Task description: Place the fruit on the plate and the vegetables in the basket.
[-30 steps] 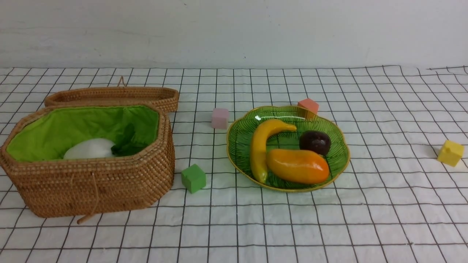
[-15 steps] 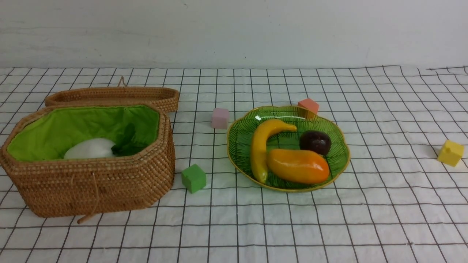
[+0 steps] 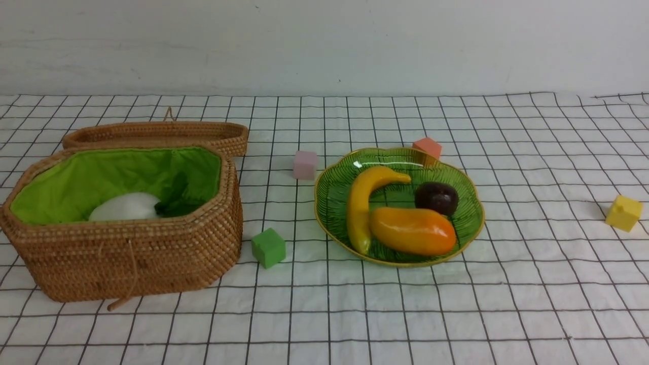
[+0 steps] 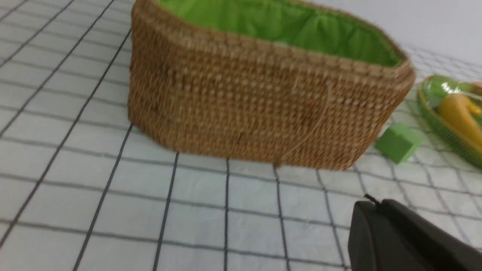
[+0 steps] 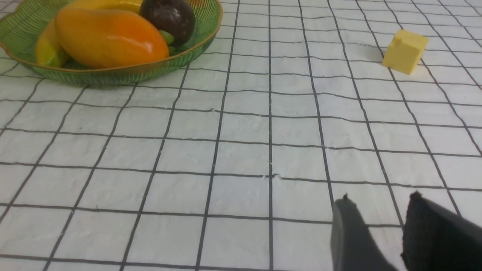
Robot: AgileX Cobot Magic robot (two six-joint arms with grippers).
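Observation:
The banana (image 3: 361, 203), mango (image 3: 413, 230) and dark round fruit (image 3: 436, 197) lie on the green plate (image 3: 329, 195). The wicker basket (image 3: 132, 263) stands at the left with the white radish (image 3: 124, 207) and green leaves inside; carrot and pod are hidden. Neither gripper shows in the front view. In the left wrist view my left gripper (image 4: 371, 205) is shut and empty, low over the cloth in front of the basket (image 4: 263, 105). In the right wrist view my right gripper (image 5: 380, 201) is open and empty, over bare cloth away from the plate (image 5: 113, 75).
The basket lid (image 3: 157, 134) lies behind the basket. Foam cubes sit about: green (image 3: 268, 247) between basket and plate, pink (image 3: 304, 164), orange (image 3: 427, 147) behind the plate, yellow (image 3: 623, 213) at far right. A checked white cloth covers the table.

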